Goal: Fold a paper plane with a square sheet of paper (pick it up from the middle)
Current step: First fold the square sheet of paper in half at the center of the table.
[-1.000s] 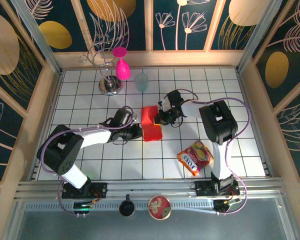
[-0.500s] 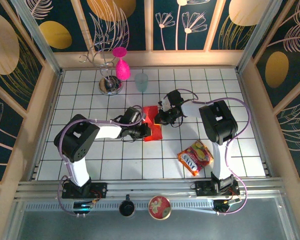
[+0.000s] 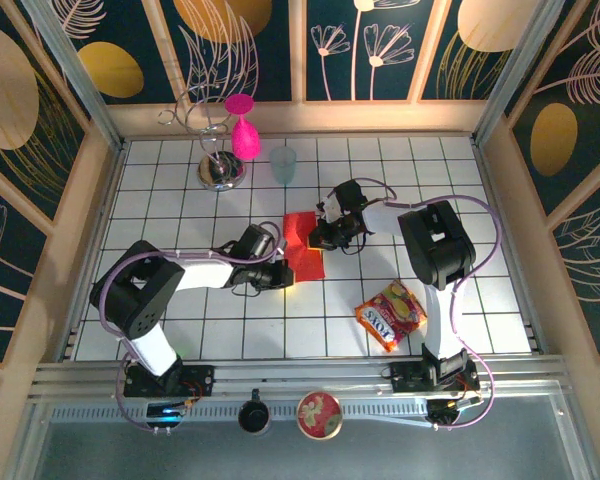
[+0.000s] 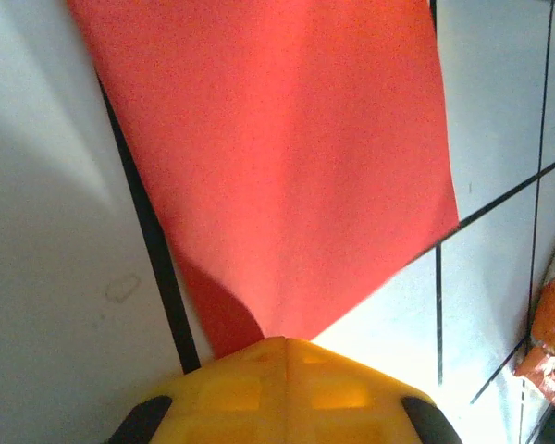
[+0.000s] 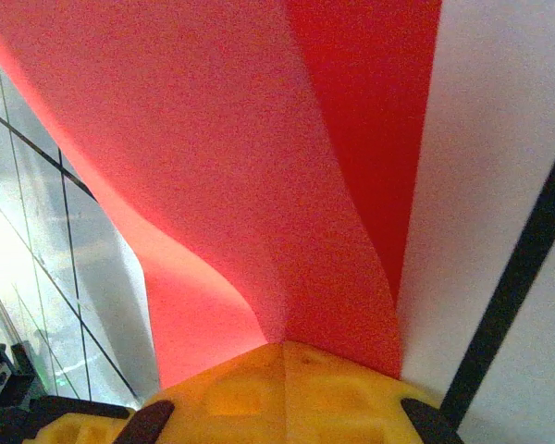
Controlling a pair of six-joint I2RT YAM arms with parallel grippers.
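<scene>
The square sheet of paper [image 3: 306, 250] is bright red and lies folded into an oblong in the middle of the table; a paper plane is out of view. My right gripper [image 3: 317, 239] is shut on the sheet's right edge. In the right wrist view the paper [image 5: 213, 166] rises in a curved fold into the closed yellow jaws [image 5: 284, 344]. My left gripper [image 3: 286, 274] is shut, its tips at the sheet's near-left corner. In the left wrist view the paper [image 4: 277, 157] narrows under the closed tips [image 4: 284, 340]; I cannot tell whether they pinch it.
A red-and-yellow snack packet [image 3: 391, 315] lies near the right arm, its edge visible at the right [image 4: 550, 342]. At the back stand a metal rack [image 3: 220, 172] with a pink goblet [image 3: 243, 137] and a pale cup [image 3: 283, 163]. Wooden walls surround the tiled table [image 3: 460, 200].
My left gripper slid right onto the paper, then drew back a little to the sheet's near-left corner. The right gripper has kept its grip in place.
</scene>
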